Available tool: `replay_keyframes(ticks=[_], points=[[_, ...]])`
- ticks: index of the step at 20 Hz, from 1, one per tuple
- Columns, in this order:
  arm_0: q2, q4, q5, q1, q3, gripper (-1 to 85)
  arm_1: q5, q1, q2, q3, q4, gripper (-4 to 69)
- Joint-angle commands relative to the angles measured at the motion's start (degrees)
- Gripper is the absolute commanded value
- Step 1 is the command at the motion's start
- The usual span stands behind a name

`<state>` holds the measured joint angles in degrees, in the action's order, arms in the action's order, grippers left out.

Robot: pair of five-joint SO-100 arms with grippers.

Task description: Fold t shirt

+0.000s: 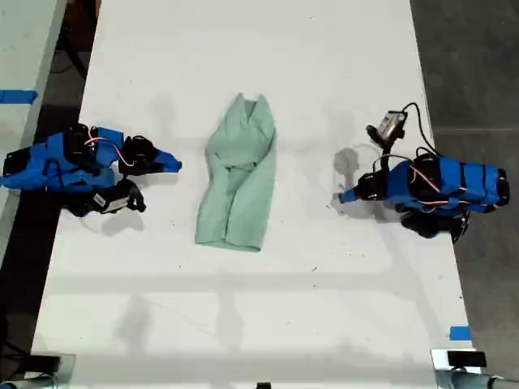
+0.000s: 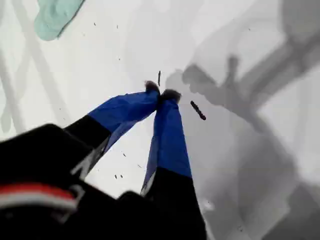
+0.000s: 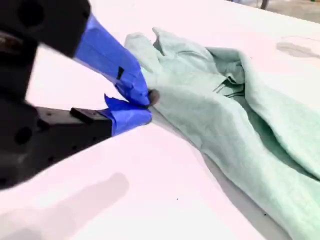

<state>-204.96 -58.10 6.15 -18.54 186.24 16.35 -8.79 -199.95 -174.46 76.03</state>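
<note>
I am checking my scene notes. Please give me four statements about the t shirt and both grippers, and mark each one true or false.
1. The t shirt lies on the white table. True.
2. My first gripper is shut on the t shirt. False: its tips meet on nothing, over bare table.
3. The t shirt is spread flat with both sleeves out. False: it is gathered into a narrow, wrinkled strip.
4. My second gripper is close beside the t shirt. True.

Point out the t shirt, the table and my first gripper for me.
t shirt (image 1: 239,174): exterior view, middle of the cloth.
table (image 1: 268,324): exterior view, bare white top.
my first gripper (image 2: 161,93): first wrist view, where the closed tips meet.
</note>
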Motion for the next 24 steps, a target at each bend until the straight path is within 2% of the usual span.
replay_keyframes(ticks=[1,5,7,9,12,15,21,24], points=[[-0.44,2.99,1.85,2.02,2.46,-0.3,-2.90,-0.88,-0.62,-2.29,1.67,1.8],[0.70,-0.97,2.64,1.23,-1.05,-0.3,-5.10,-0.88,3.08,11.16,5.71,0.2],[7.82,-1.05,2.72,1.41,-8.35,-0.3,-5.80,0.09,16.26,19.95,2.90,7.6],[29.97,-1.76,3.43,1.67,-22.59,1.5,-5.80,2.46,33.75,30.67,-2.02,18.9],[67.59,-10.28,5.45,6.24,-53.44,11.3,-5.01,6.59,59.15,50.36,-4.31,29.3],[91.93,-14.94,6.77,13.18,-76.11,17.0,-4.57,11.34,81.47,69.17,-4.48,31.6],[114.08,-8.17,7.91,25.31,-91.58,18.5,-0.79,15.91,112.24,96.42,-6.24,31.6],[118.92,-8.61,11.69,29.71,-91.32,18.8,0.26,16.96,121.90,104.15,-6.77,31.4]])
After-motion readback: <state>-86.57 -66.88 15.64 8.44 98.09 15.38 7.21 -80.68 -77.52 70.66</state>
